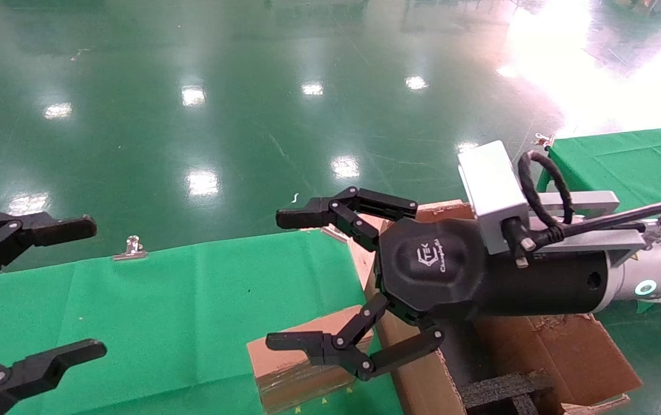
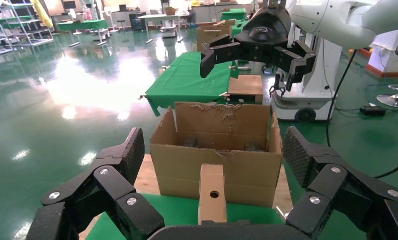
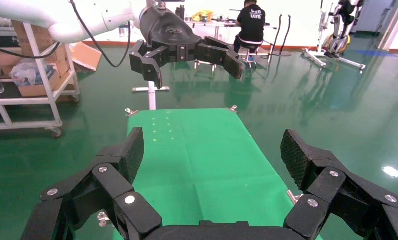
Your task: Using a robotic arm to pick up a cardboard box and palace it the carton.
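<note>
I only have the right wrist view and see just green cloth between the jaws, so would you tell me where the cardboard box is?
Observer: The cardboard box lies on the green cloth right beside the carton, roughly beneath your open right gripper.
Operator: Thank you. Is anything inside the carton?
Observer: Black foam inserts show inside it.
Operator: And where is the left arm?
Observer: The left gripper hovers open over the cloth's left end, facing the box.
</note>
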Tool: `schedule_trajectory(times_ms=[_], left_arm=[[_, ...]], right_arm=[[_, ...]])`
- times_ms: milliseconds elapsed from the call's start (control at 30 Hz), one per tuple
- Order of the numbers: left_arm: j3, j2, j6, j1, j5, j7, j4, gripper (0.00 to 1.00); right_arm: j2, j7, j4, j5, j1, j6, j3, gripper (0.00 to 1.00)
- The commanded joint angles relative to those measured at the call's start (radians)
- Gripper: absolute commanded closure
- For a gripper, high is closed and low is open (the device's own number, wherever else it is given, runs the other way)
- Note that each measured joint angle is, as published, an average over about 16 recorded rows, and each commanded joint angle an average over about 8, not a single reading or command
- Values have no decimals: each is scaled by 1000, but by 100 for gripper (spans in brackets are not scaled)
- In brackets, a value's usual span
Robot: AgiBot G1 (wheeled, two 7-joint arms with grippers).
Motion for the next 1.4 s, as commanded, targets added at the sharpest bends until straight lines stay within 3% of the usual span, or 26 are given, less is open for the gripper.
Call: schedule_trajectory(times_ms=[33,367,633,933,1400], left_arm=[[0,0,0,0,0,0,0,0],[0,0,0,0,0,0,0,3],[0,0,0,0,0,0,0,98],[0,0,0,0,0,0,0,100],[0,0,0,0,0,0,0,100]], right_arm=[[0,0,0,0,0,0,0,0],[0,0,0,0,0,0,0,0],[0,0,0,0,0,0,0,0],[-1,-20,6,-81,24,11,-24,0],[-112,4,11,-590,237,-10,-246,0]])
